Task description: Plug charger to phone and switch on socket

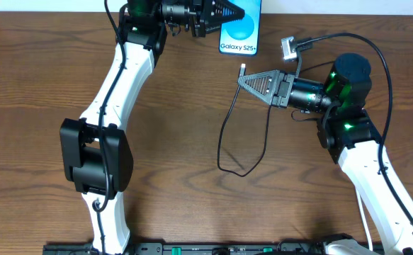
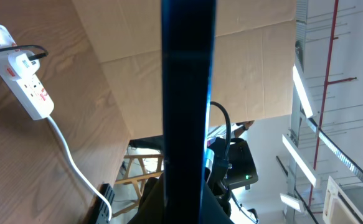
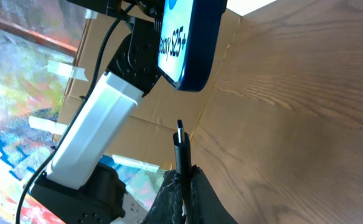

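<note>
Overhead: right fingers (image 1: pixel 258 83) pinch charger (image 3: pixel 181 152), tip near phone (image 1: pixel 240 32); left fingers (image 1: pixel 224 10) clamp phone.

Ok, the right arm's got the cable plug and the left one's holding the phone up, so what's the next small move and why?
Probably ease the right gripper forward so the charger plug tip meets the lower edge of the phone. The tip is pinched and pointing at that edge, with the left gripper holding the phone, but a gap separates them. The port isn't visible, so go slowly.

You have phone (image 1: pixel 239 32) over far table (image 1: pixel 178 142) edge; charger (image 3: pixel 181 152) tip just before it, cable hanging in a loop above table.
</note>
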Available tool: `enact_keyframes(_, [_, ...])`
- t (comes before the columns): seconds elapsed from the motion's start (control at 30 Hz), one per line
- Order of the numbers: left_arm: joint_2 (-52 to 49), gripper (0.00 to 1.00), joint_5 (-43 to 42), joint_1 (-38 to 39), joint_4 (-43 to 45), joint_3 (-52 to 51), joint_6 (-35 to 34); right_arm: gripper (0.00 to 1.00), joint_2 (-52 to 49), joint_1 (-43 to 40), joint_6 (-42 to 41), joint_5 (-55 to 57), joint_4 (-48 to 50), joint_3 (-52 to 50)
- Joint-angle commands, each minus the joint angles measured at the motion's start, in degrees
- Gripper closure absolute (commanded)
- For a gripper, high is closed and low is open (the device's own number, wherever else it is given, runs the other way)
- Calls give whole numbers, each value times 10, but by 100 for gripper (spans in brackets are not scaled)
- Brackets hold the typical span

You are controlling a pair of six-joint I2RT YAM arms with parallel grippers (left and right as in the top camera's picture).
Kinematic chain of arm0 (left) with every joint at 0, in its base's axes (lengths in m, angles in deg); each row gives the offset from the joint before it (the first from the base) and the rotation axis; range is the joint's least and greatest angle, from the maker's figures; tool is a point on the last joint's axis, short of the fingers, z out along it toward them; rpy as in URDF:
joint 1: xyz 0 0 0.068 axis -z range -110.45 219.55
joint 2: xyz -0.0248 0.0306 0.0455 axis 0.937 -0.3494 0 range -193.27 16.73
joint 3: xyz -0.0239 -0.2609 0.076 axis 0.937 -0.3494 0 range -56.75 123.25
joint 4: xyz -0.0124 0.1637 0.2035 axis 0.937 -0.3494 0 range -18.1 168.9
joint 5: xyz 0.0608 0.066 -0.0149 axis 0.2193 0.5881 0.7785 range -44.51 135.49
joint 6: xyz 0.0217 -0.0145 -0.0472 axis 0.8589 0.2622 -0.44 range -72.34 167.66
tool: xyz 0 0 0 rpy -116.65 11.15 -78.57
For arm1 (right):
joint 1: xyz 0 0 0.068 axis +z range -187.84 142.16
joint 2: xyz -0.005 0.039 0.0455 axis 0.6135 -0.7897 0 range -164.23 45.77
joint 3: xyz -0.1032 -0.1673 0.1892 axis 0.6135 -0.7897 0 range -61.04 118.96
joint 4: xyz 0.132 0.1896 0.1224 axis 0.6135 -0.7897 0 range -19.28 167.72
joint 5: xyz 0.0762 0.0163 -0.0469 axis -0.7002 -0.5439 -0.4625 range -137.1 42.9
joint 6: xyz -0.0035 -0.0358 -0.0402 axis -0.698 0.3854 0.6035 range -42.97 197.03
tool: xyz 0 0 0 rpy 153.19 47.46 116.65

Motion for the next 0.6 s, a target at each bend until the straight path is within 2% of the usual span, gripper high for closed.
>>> enact_keyframes(0.0, [24,93,-10,5,7,12,3,99,-4,7,-9,3,4,2])
enact_keyframes(0.57, [24,93,-9,7,7,12,18,99,-20,13,-47,26,51,2])
